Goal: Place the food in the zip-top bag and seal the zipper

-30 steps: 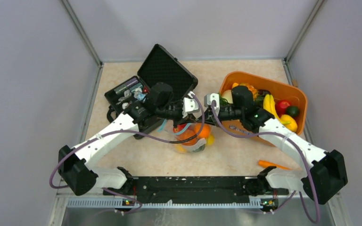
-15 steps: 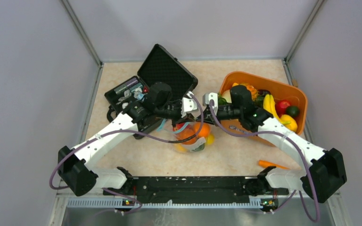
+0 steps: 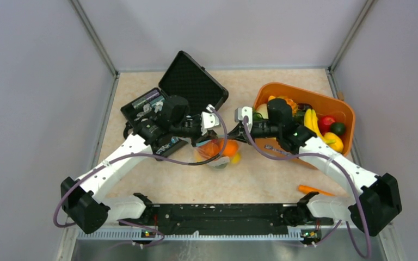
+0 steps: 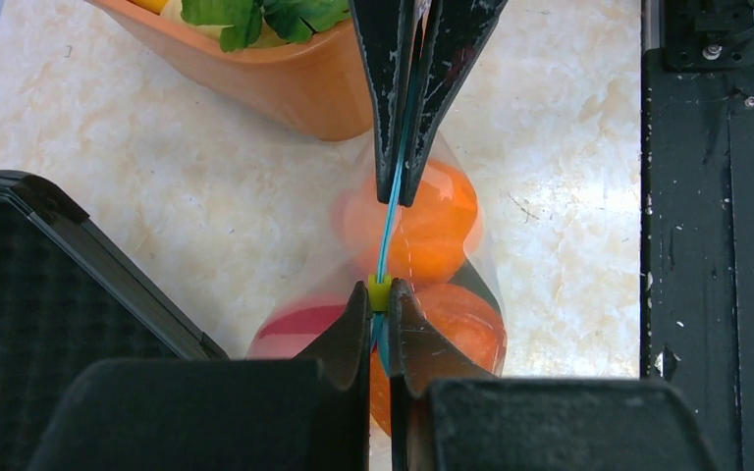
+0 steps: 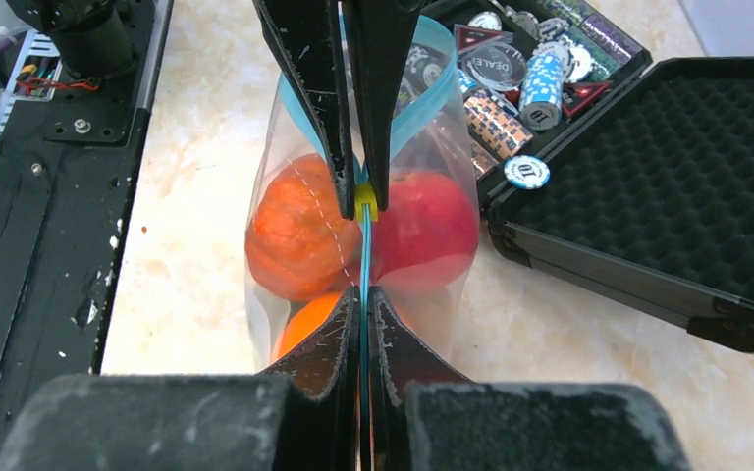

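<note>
Bag (image 3: 216, 155): clear thin film, crinkly, glare on it, bulging round the food (image 5: 295, 235). Smooth glossy plastic rounds inside, two orange and one red, plus a yellow bit at bag's 4 o'clock in top view. Mid-desk, betw. case & basket, 12 o'clock from arm bases.

Zipper (image 4: 390, 221): narrow teal strip, pulled straight betw. the two finger pairs, small yellow slider (image 5: 365, 199) on it.

Basket (image 3: 318, 99): orange moulded plastic, rounded corners, 2 o'clock on desk (image 3: 266, 182). Filled w/ more toy fruit (image 3: 311, 122): banana, red & green rounds, leafy greens.

Case (image 3: 193, 84): black hard shell at 11 o'clock, lid up, egg-crate foam inside. Poker chips (image 5: 540, 78) in the tray, ridged & striped.

Carrot (image 3: 314, 190): thin orange stick at 5 o'clock, well apart from bag.

Desk: beige, marbled, matte.

Hard to see:
- Bag bottom cut off behind own fingers in both wrist views.
- Resting on desk or hanging: can't tell.
- Past the slider, in R wrist view, teal strip splits into two bands round the L fingers; far end out of frame.
- Basket only partly in L wrist view.

L fingers (image 4: 380, 294): pressed tight together, pinching zipper right at the slider.

R fingers (image 5: 361, 299): pressed tight together too, pinching the teal strip. Tips facing L's along the strip, near, not touching.
</note>
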Controlling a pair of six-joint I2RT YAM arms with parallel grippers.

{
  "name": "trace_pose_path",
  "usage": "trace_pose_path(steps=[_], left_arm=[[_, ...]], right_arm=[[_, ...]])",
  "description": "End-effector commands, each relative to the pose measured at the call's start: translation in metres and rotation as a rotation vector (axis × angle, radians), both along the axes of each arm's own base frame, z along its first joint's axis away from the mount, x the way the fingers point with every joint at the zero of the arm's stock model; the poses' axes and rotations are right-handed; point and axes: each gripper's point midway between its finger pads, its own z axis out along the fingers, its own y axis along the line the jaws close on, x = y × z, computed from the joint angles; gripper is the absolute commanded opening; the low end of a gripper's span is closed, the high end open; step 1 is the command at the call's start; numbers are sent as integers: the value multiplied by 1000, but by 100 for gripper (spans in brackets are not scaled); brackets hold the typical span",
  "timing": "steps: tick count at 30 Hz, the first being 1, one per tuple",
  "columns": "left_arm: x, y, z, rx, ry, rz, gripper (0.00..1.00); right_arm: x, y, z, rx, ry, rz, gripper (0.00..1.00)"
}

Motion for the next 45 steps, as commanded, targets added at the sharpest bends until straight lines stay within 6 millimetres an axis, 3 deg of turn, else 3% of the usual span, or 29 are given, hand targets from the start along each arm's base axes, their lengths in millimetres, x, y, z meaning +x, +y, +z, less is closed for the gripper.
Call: trace_pose_path(steps=[1, 20, 32, 40, 41, 43, 45], left_arm=[[3, 17, -1, 27, -9, 63, 0], [5, 37, -3, 52, -40, 139, 0], [8, 45, -14, 83, -29, 175, 0], [5, 31, -6, 19, -4, 127, 0], [4, 28, -2, 2, -1, 113, 0], [1, 22, 5, -31, 4, 85, 0], [-2, 16, 9, -62, 9, 57, 0]], right_arm=[[-7, -5, 32, 53, -90, -4, 0], [-1, -14, 23, 25, -82, -44, 0], [6, -27, 22, 24, -76, -84, 0], [5, -26, 21, 53, -80, -82, 0], [3, -25, 20, 58, -71, -71, 4], [-1, -22, 19, 69, -50, -41, 34], [-3, -18, 18, 68, -38, -21, 46]])
